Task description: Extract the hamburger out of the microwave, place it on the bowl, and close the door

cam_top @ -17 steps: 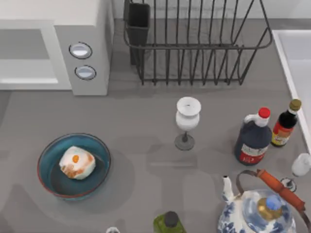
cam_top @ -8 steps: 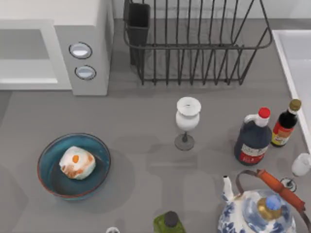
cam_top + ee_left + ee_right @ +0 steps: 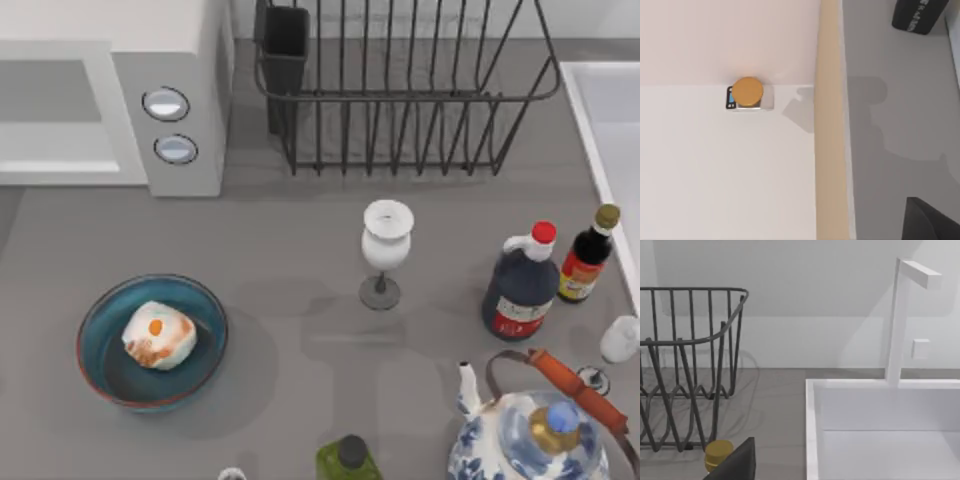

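The hamburger (image 3: 158, 336) lies inside the teal-blue bowl (image 3: 206, 308) at the table's front left, with nothing touching it. The white-grey microwave (image 3: 190, 50) stands at the back left. Its door (image 3: 60, 165) sits flush with the grey panel and its two round knobs (image 3: 166, 103). My left arm is off the table's left side; a dark corner of my left gripper (image 3: 932, 220) shows in the left wrist view, over grey floor beside a tan edge. My right arm is off to the right; a dark wedge of my right gripper (image 3: 735, 465) shows in the right wrist view.
A black wire dish rack (image 3: 400, 100) stands at the back centre. A white goblet (image 3: 385, 245) is mid-table. Two sauce bottles (image 3: 522, 285), a patterned teapot (image 3: 530, 430) and a green bottle (image 3: 348, 460) crowd the front right. A white sink (image 3: 880, 430) borders the right.
A faint shadow at the table's front left corner has slid off towards the left edge. The hamburger, bowl and microwave door have not moved.
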`<state>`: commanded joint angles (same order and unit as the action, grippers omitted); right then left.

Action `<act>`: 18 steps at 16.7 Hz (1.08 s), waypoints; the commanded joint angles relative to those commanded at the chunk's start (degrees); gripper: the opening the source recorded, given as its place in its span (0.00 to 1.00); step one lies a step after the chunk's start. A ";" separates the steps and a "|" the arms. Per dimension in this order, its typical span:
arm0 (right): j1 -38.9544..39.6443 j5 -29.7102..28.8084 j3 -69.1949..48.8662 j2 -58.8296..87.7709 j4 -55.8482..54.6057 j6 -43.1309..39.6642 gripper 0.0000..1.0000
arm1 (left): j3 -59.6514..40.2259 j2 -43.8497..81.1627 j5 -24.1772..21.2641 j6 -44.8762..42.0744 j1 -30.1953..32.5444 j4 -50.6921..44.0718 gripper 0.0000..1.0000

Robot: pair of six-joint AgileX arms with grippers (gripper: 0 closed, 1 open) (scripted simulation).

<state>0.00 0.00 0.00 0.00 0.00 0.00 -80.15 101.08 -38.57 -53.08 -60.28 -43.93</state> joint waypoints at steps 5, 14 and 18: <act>0.00 0.00 0.00 0.00 0.00 0.00 1.00 | 0.94 0.17 0.13 0.03 0.25 1.05 0.00; 0.00 0.00 0.00 0.00 0.00 0.00 1.00 | 14.64 6.56 -0.12 -0.27 -0.13 21.28 0.00; 0.00 0.00 0.00 0.00 0.00 0.00 1.00 | 15.21 6.85 -0.14 -0.29 -0.16 21.88 0.00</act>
<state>0.00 0.00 0.00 0.00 0.00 0.00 -64.94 107.93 -38.70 -53.37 -60.44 -22.05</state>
